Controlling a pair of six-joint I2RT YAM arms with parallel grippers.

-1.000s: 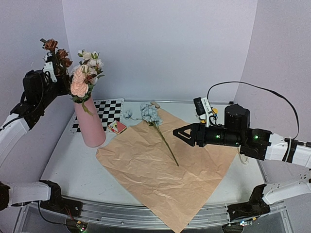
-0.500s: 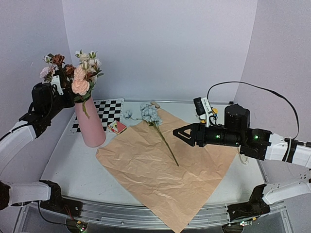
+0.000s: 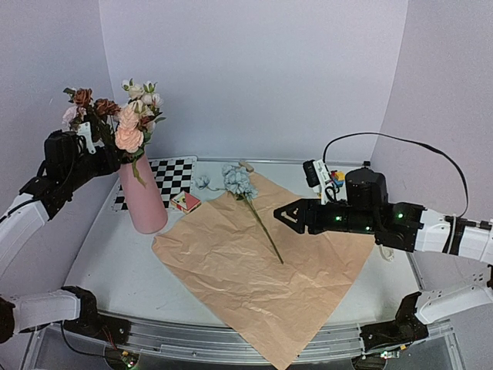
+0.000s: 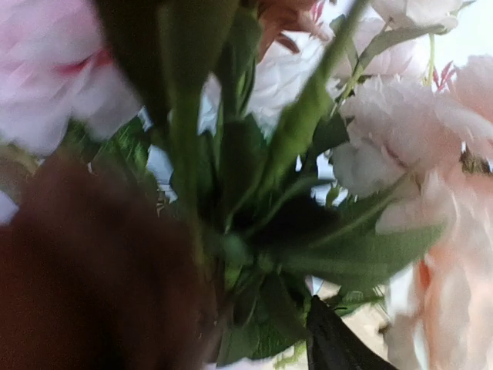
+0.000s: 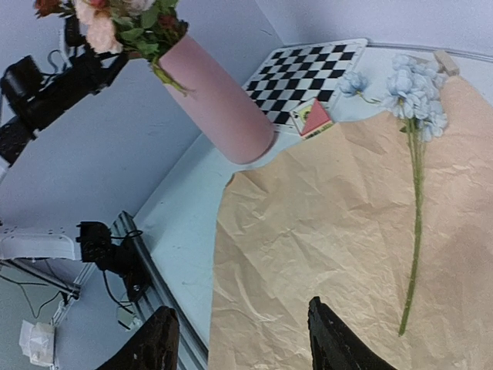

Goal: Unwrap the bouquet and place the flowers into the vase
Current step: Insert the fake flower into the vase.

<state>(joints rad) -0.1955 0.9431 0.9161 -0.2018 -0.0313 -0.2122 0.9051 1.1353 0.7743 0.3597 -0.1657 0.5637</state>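
Note:
The pink vase (image 3: 143, 199) stands at the back left with white, peach and rust-brown flowers (image 3: 127, 127) in it. My left gripper (image 3: 106, 154) is up against their stems just above the rim. In the left wrist view leaves and blooms fill the frame. One dark finger (image 4: 335, 347) stands well off to the right, so the jaws are open. A pale blue flower (image 3: 239, 182) lies on the wrinkled kraft paper (image 3: 254, 293). My right gripper (image 3: 281, 213) hovers open over the paper to the right of its stem, empty (image 5: 243, 339).
A checkered mat (image 3: 174, 177) lies behind the vase, with a small colourful brick block (image 3: 186, 202) at its corner. A small blue sprig (image 3: 202, 183) and a tan piece (image 3: 246, 165) lie near the back. The paper overhangs the table's front rail (image 3: 231, 343).
The left arm brought the rust-brown and pink stems down into the vase beside the peach ones, and its jaws opened. The right arm shifted slightly left.

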